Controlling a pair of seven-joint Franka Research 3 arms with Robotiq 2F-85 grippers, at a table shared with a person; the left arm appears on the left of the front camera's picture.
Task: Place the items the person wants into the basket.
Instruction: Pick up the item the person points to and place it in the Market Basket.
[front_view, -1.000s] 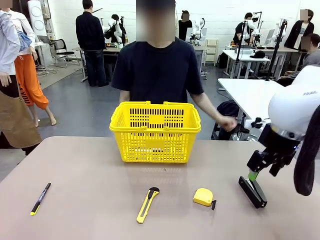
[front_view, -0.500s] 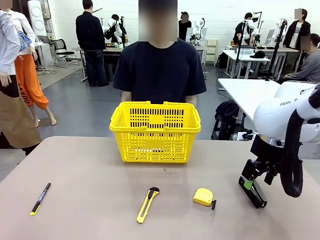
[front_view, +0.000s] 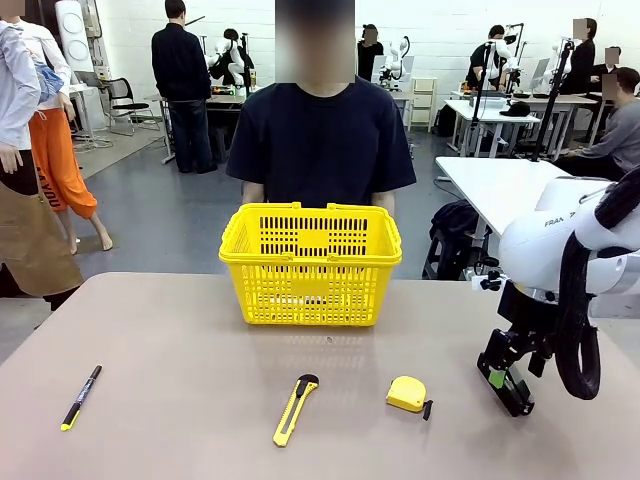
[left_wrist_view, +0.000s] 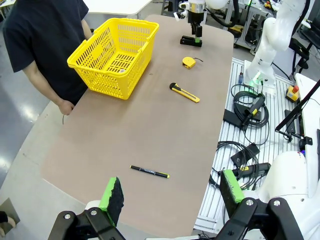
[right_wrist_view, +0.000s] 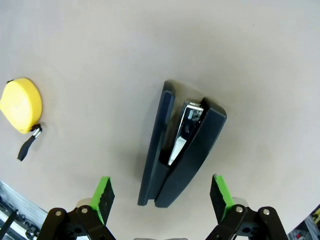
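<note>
Stapler (right_wrist_view: 180, 145): on table (front_view: 180, 350), between fingers (right_wrist_view: 104, 194) of wide-open right claw (right_wrist_view: 162, 190), not gripped.
Tape measure (front_view: 406, 393): on table nearby.
Basket (front_view: 310, 212): far side, neither tool inside.
Left claw (left_wrist_view: 172, 192): wide open, empty.

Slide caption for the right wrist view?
Open right pincer poised over the black stapler; yellow tape measure lies apart.

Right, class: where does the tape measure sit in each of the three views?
Front: tape measure low, right of centre, left of the stapler.
Left wrist: tape measure near the top, about centre, just below the stapler.
Right wrist: tape measure at the left edge, left of the stapler.
Shared landmark: the stapler.
</note>
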